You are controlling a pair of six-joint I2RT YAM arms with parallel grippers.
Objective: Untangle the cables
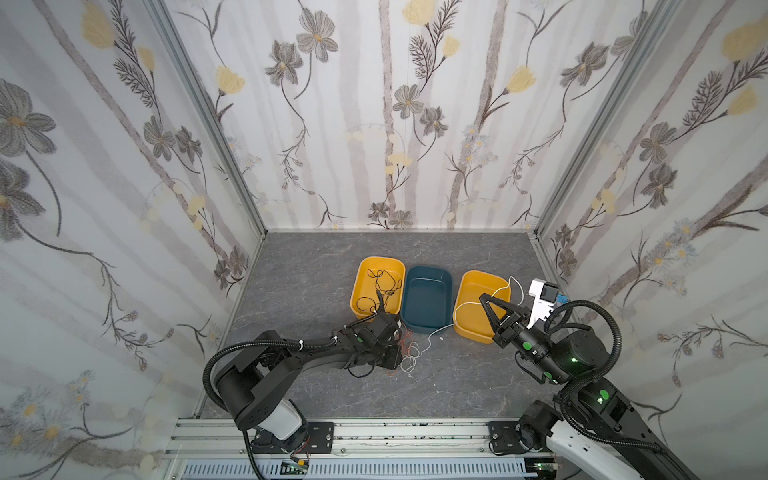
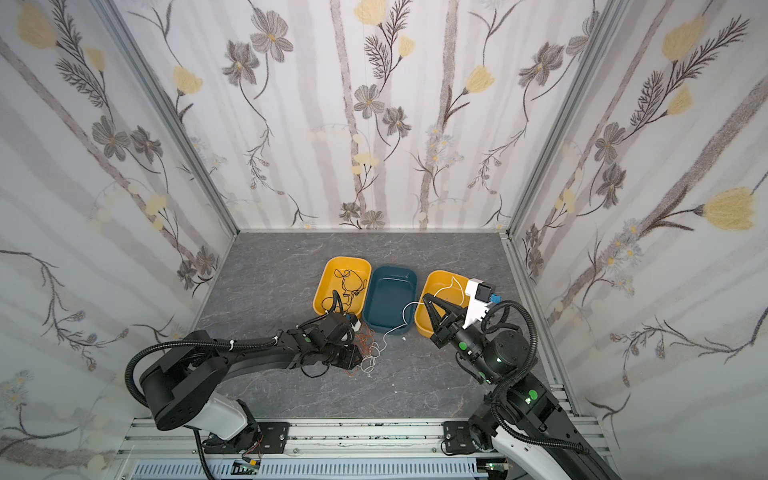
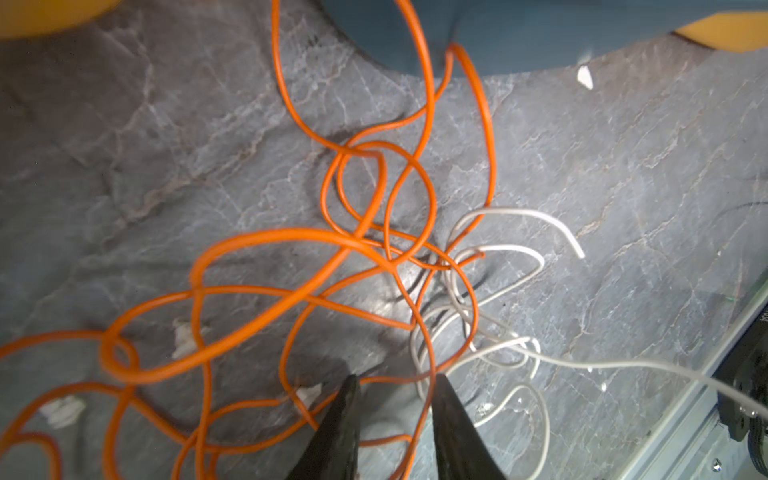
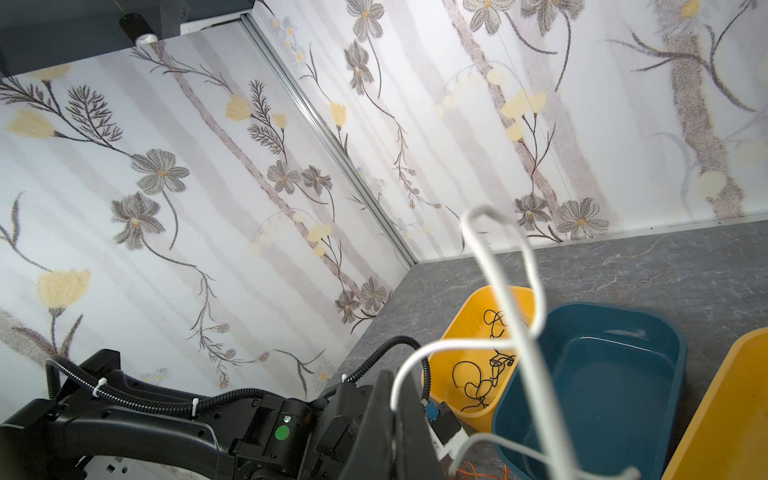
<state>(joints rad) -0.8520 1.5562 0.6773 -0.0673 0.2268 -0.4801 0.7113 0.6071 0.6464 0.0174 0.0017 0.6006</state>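
Observation:
A tangle of orange cables (image 3: 266, 236) and white cables (image 3: 515, 214) lies on the grey table in front of the blue tray (image 1: 428, 328). My left gripper (image 3: 397, 378) is down in this tangle, jaws apart, with orange strands crossing the gap between them. In both top views the left wrist hides its fingers over the tangle (image 1: 409, 353) (image 2: 368, 353). My right gripper (image 4: 390, 374) is shut on a white cable (image 4: 505, 291), held above the right yellow tray (image 1: 469, 332). That cable (image 1: 432, 334) runs down to the tangle. Black cables (image 1: 376, 286) lie in the left yellow tray (image 1: 357, 282).
The three trays stand side by side mid-table, yellow, blue (image 2: 390, 324), yellow (image 2: 424, 322). Small white scraps (image 3: 585, 77) lie on the table. Flowered walls close in the left, back and right sides; an aluminium rail (image 1: 374, 436) runs along the front edge.

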